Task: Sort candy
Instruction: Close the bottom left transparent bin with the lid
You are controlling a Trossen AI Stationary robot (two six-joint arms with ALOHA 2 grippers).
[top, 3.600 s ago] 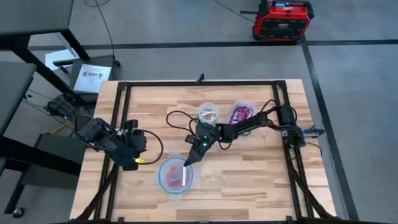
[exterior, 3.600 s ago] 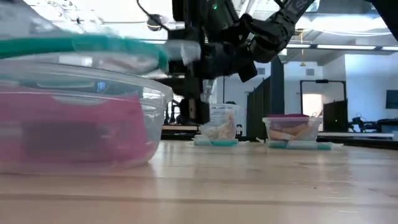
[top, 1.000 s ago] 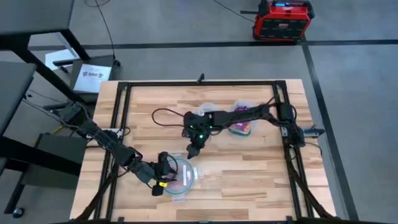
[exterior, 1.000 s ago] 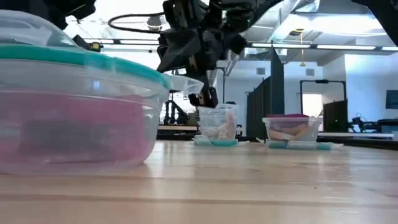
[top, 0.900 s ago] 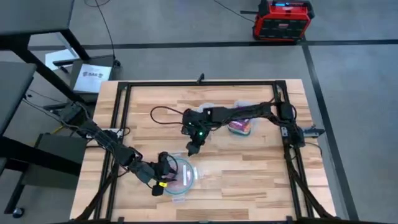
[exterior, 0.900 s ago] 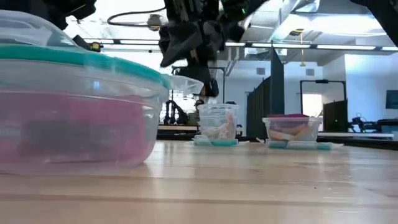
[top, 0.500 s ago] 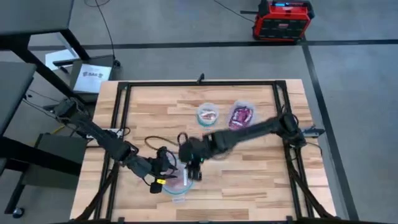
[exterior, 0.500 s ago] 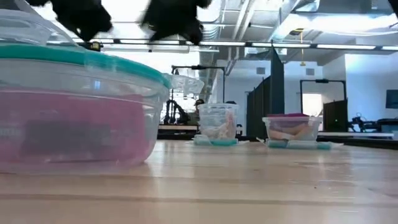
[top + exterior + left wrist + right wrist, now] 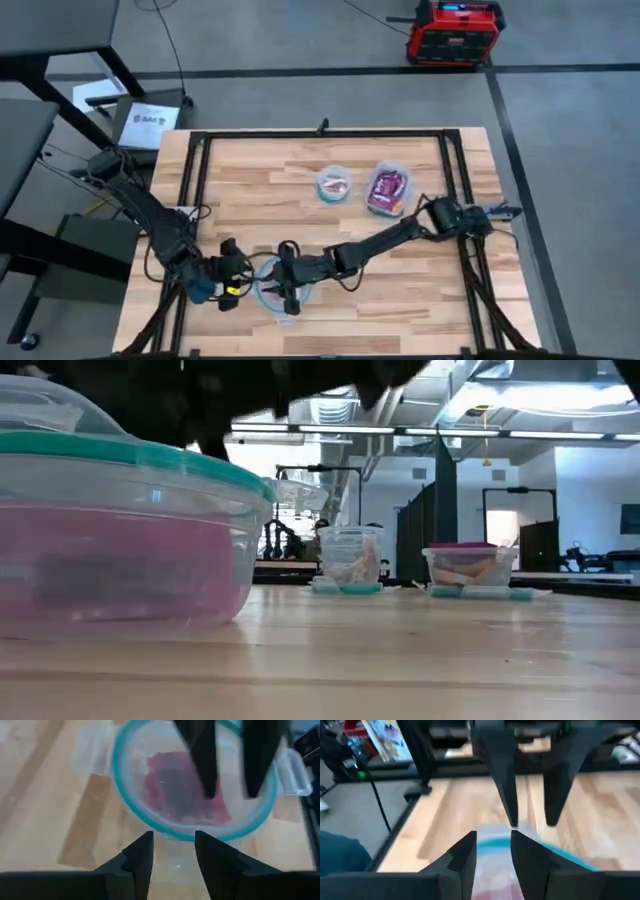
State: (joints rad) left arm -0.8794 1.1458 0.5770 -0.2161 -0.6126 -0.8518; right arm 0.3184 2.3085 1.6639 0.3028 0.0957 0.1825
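Two tools met at the round bowl (image 9: 283, 285) near the worktop's (image 9: 400, 290) front edge. Left tool (image 9: 234, 277), fingers parted and empty, sat just beside its rim; right tool (image 9: 287, 283), also parted and empty, hung over the red candy (image 9: 182, 790) inside. Farther back, a small tub (image 9: 334, 185) and rectangular box (image 9: 387, 189) held more sweets. Both arms stretched low.

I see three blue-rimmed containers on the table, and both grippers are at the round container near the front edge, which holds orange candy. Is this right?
Not quite. In the left wrist view the candy in the round container is red, not orange. The rest holds: the high view shows three containers, with the left gripper and right gripper at that one.
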